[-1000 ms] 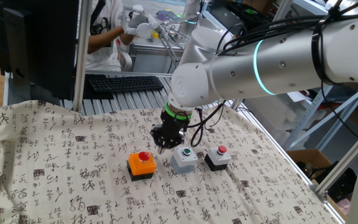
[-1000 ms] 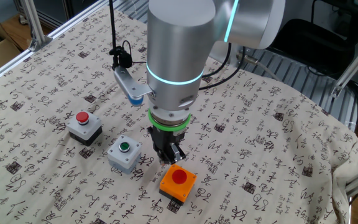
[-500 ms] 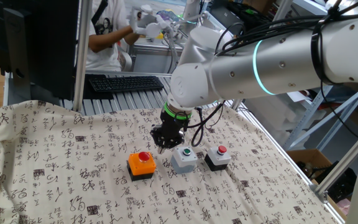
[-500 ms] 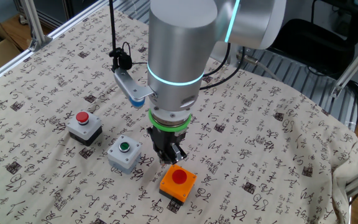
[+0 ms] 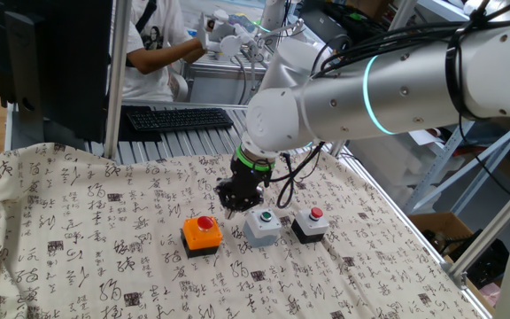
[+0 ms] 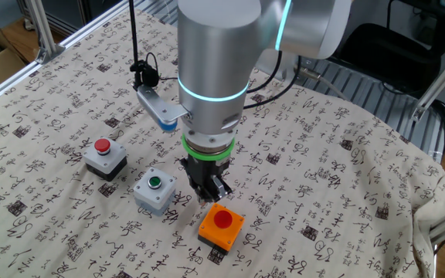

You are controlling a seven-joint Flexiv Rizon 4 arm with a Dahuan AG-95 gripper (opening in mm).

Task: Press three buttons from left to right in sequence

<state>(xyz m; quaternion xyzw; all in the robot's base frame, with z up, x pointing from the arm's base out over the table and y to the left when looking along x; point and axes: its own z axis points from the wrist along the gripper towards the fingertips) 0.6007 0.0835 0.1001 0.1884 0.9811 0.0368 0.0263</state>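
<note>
One fixed view shows the three boxes in a row at the lower middle of the frame on the surface point(image 5: 78, 230), which is draped in a cloth printed with dark characters: the orange box with red button point(image 5: 203, 234) leftmost, the light grey box with green button point(image 5: 263, 225) in the middle, the black box with small red button point(image 5: 311, 223) to the right. The end effector point(image 5: 235, 206) hangs just above and behind the gap between the orange and grey boxes. The other fixed view (taken from the opposite side) has the end effector point(image 6: 211, 191) just beside the orange box point(image 6: 222, 225), the grey box point(image 6: 154, 191) at its left and the third box point(image 6: 104, 157) farther left. Whether its fingers are parted or closed, I cannot tell.
</note>
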